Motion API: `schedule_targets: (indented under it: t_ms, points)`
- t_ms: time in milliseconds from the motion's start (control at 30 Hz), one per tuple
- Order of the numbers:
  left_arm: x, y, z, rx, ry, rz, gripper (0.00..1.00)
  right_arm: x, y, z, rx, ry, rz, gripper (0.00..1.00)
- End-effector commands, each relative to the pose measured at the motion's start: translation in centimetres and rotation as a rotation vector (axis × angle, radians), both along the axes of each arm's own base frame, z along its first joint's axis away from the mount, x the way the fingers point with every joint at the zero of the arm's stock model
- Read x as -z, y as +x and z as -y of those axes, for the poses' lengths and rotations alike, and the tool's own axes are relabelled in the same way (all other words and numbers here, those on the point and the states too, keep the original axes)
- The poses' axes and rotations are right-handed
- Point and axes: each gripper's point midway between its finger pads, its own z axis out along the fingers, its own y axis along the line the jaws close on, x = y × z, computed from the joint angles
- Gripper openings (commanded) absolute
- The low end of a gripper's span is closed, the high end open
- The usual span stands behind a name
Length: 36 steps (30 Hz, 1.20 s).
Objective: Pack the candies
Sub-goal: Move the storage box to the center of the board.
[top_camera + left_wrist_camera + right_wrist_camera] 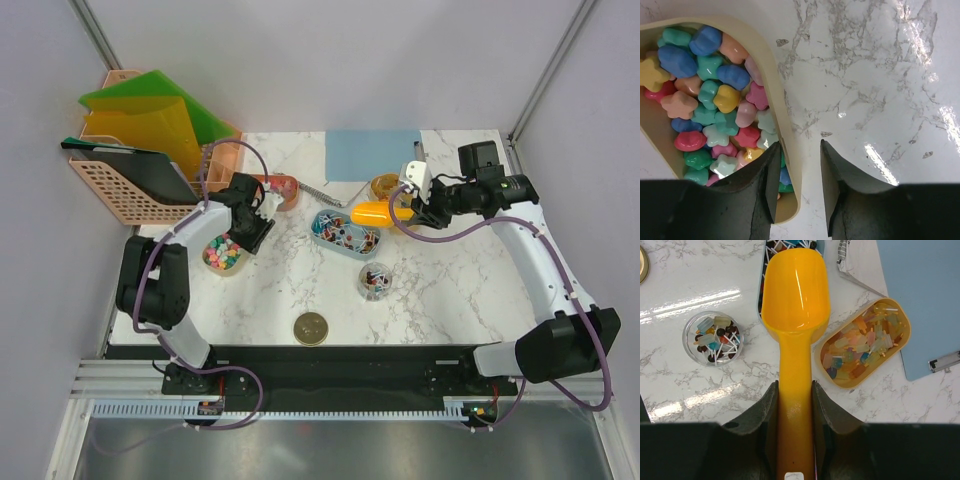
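Observation:
Pastel candies (pixel 705 95) fill a cream tray (pixel 771 70), seen in the top view as a small dish (pixel 222 252). My left gripper (pixel 254 228) is open and straddles the tray's wall (pixel 800 145): one finger is inside among the candies, the other outside over the table. My right gripper (pixel 415 212) is shut on the handle of the empty orange scoop (pixel 796 295), above the table (pixel 795 385). Small lollipops lie in a blue-grey tray (pixel 343 233). A clear jar (pixel 718 337) holds mixed candies. Orange and yellow candies fill a tan tray (pixel 865 350).
The round gold lid (pixel 311 327) lies near the front edge. A blue clipboard (pixel 925 300) lies at the back. A peach basket with coloured folders (pixel 130 170) stands at the back left. An orange-red container (pixel 283 190) sits behind my left gripper.

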Motion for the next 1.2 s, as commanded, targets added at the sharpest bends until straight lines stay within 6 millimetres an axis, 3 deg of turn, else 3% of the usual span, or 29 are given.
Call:
schedule_targets:
  t_ms: [0, 100, 200, 300, 500, 700, 900, 1033, 1167]
  points:
    - [0.3, 1.5, -0.1, 0.025, 0.015, 0.037, 0.43, -1.7, 0.1, -0.2, 0.011, 0.026, 0.033, 0.0]
    - [0.8, 1.4, 0.1, 0.024, 0.008, 0.022, 0.41, -1.4, -0.2, -0.1, 0.011, 0.023, 0.028, 0.0]
    - [0.7, 1.4, 0.7, 0.055, -0.014, 0.021, 0.24, -1.4, -0.1, 0.1, 0.017, 0.014, 0.033, 0.0]
    - [0.4, 1.1, 1.3, 0.087, -0.02, 0.023, 0.18, -1.2, 0.0, 0.4, 0.017, -0.007, 0.044, 0.0]
    - [0.1, -1.2, 6.5, 0.321, -0.034, 0.013, 0.07, 0.3, 0.2, 1.5, 0.027, -0.077, 0.045, 0.0]
    - [0.4, -5.4, 11.1, 0.524, -0.064, -0.036, 0.02, 0.7, 1.5, 2.5, 0.069, -0.117, 0.055, 0.0]
    - [0.5, -8.9, 14.0, 0.662, -0.109, -0.1, 0.02, 0.4, 2.0, 2.9, 0.089, -0.125, 0.069, 0.0]
    - [1.1, -9.8, 16.1, 0.793, -0.12, -0.112, 0.02, 0.3, 2.2, 2.9, 0.105, -0.119, 0.069, 0.0]
    - [1.8, -9.4, 18.8, 0.909, -0.125, -0.105, 0.02, 0.6, 2.2, 3.0, 0.116, -0.123, 0.061, 0.0]
